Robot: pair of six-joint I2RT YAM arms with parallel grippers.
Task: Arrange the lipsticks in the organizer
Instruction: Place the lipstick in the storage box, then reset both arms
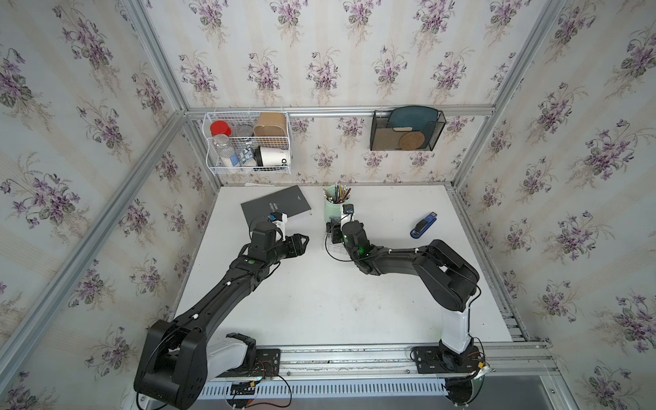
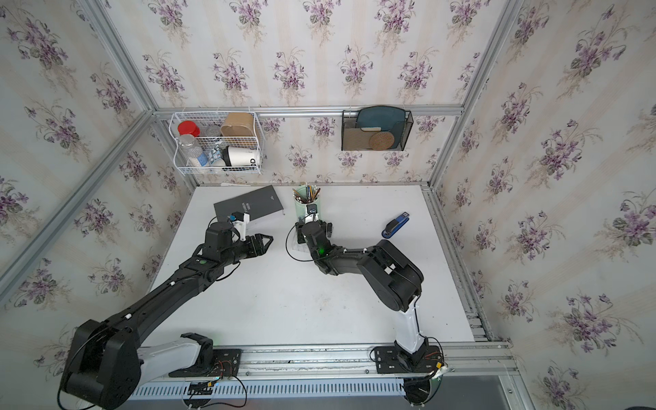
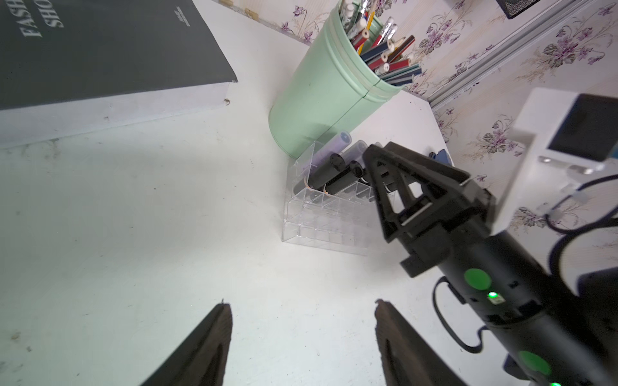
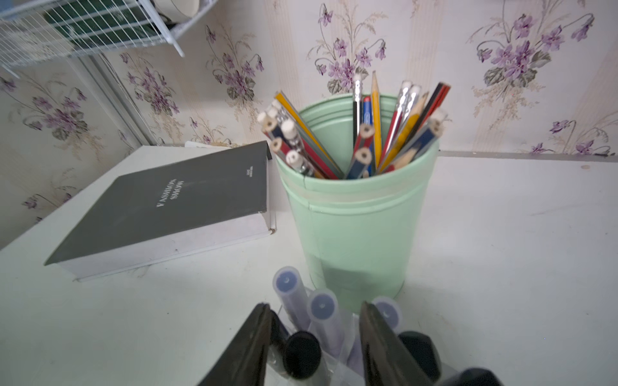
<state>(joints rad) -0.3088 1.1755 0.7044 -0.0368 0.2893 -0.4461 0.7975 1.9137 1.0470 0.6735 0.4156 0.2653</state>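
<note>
Right gripper [image 4: 315,304] is seen parted around a lilac lipstick [image 4: 323,310] in the organizer [image 3: 321,217], left gripper [image 3: 301,302] spread wide over the surface [image 3: 133,234].

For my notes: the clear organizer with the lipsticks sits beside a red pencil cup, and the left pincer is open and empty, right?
Wrong colour: the left wrist view shows the pencil cup mint green, not red. The clear organizer with the lipsticks does sit beside it, and the left pincer is open and empty.

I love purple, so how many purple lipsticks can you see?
3. All stand in the organizer beside the green cup: one end lipstick, the middle lipstick, the other end lipstick. More might be hidden.
</note>
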